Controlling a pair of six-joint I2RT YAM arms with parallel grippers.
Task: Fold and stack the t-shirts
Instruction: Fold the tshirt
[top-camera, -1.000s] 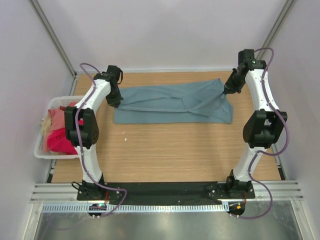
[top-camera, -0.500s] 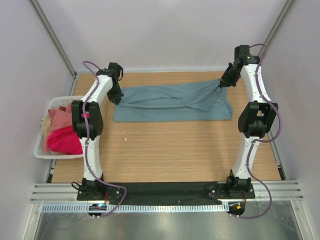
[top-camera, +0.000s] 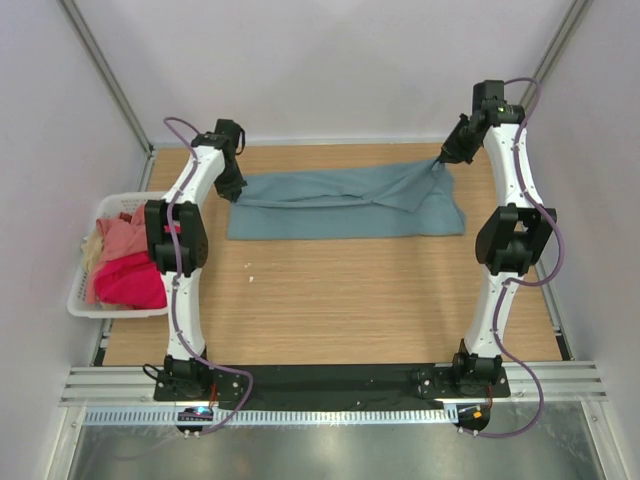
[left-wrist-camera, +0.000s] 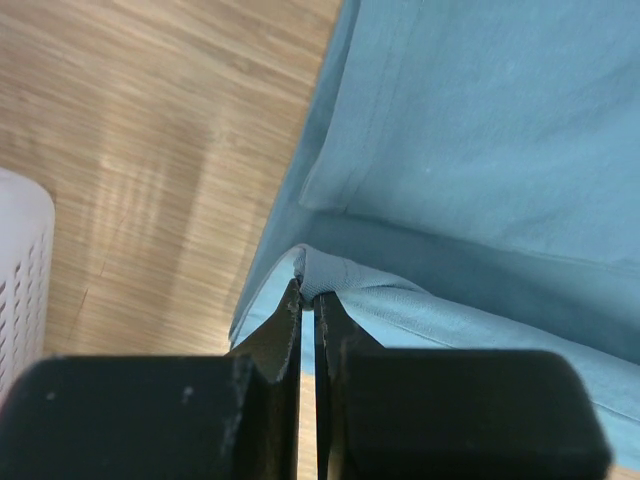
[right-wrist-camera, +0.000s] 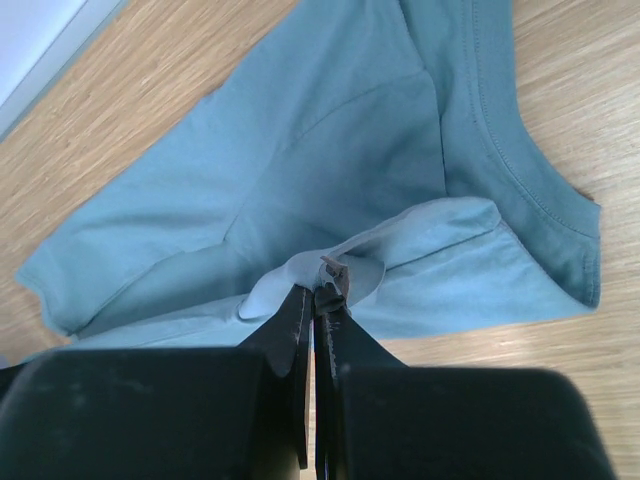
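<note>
Between left tool (top-camera: 234, 191) and right tool (top-camera: 441, 162), grey-teal t-shirt (top-camera: 330, 215), ends pinched

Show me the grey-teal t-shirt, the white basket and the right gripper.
grey-teal t-shirt (top-camera: 330, 218): top external view, flat near middle.
white basket (top-camera: 100, 312): top external view, near rim.
right gripper (right-wrist-camera: 314, 296): right wrist view, between fingertips.

My right fingers (right-wrist-camera: 296, 335) have pulled the grey-teal t-shirt (top-camera: 345, 205) corner toward the counter (top-camera: 330, 290) far edge, stretching its upper layer flatter.
</note>
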